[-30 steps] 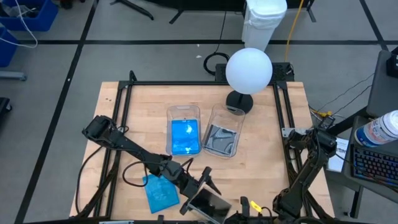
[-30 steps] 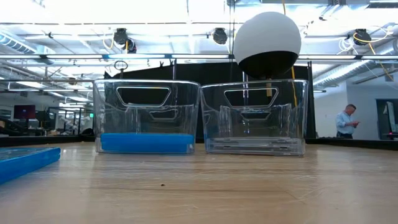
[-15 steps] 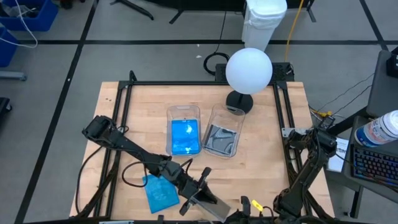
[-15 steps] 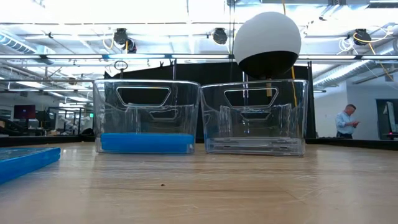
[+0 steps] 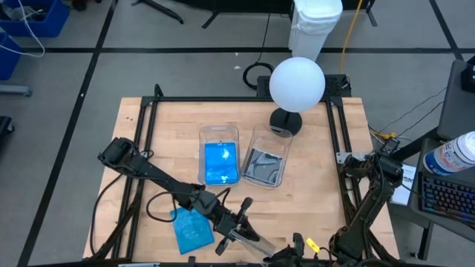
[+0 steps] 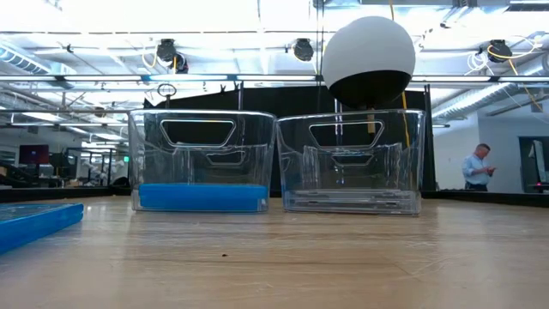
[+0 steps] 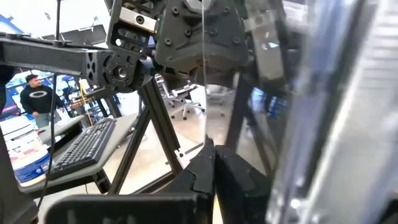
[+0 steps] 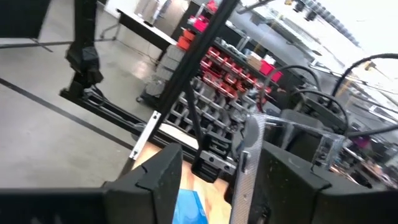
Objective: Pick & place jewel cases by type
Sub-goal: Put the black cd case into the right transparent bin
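Note:
A clear jewel case (image 5: 252, 239) hangs over the table's near edge, standing on edge. My left gripper (image 5: 239, 226) is shut on it. My right gripper (image 8: 217, 177) is open at the near edge, and the case (image 8: 249, 155) stands between its spread fingers. A blue jewel case (image 5: 191, 228) lies flat on the table to the left of both grippers and also shows in the low view (image 6: 34, 225). At mid-table, blue cases lie in the left tub (image 5: 220, 156) and grey ones in the right tub (image 5: 265, 165). My left gripper pinches the clear case's thin edge (image 7: 204, 134) between its two fingers, coming about level from the table's left. The case stands on edge, lifted clear of the table. My right gripper: whether either of its fingers touches the case, I cannot tell.
A lamp with a white globe (image 5: 297, 84) stands behind the right tub. Bare wood lies between the tubs and the near edge (image 6: 283, 257). A black frame (image 5: 334, 133) borders the table. A person (image 6: 477, 167) stands far off in the room.
My left gripper has shut on the clear case and my right gripper has opened around it. Seen from above, the case was already held up at the near edge. The blue case on the table has stayed put.

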You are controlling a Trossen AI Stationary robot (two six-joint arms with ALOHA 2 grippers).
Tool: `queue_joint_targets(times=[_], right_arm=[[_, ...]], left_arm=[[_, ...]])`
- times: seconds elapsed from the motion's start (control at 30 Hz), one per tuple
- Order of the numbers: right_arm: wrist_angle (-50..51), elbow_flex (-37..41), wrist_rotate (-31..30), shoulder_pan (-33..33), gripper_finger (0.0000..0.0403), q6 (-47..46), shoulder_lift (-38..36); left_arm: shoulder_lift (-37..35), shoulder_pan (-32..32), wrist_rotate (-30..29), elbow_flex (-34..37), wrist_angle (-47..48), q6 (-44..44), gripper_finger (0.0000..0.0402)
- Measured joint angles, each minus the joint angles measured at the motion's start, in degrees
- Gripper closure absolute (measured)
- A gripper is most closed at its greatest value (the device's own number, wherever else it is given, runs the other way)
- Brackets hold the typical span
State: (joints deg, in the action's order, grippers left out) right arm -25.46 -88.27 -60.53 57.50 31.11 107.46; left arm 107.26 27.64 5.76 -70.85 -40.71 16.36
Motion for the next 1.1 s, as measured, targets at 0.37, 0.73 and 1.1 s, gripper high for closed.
queue_joint_targets(times=[0.37,0.73,1.1], right_arm=[[-5.17,0.00,-10.77,3.00,0.0153,4.99,-0.13],[-6.93,0.00,-17.30,2.66,0.0136,3.65,-0.17],[-8.40,0.00,-17.78,4.76,0.0135,4.08,-0.17]], left_arm=[[0.00,-0.04,-0.31,-0.09,-0.05,0.24,0.0351],[0.00,-0.39,-0.50,-0.09,-0.15,0.24,0.0350],[0.00,-0.29,-0.31,-0.07,0.15,1.01,0.0350]])
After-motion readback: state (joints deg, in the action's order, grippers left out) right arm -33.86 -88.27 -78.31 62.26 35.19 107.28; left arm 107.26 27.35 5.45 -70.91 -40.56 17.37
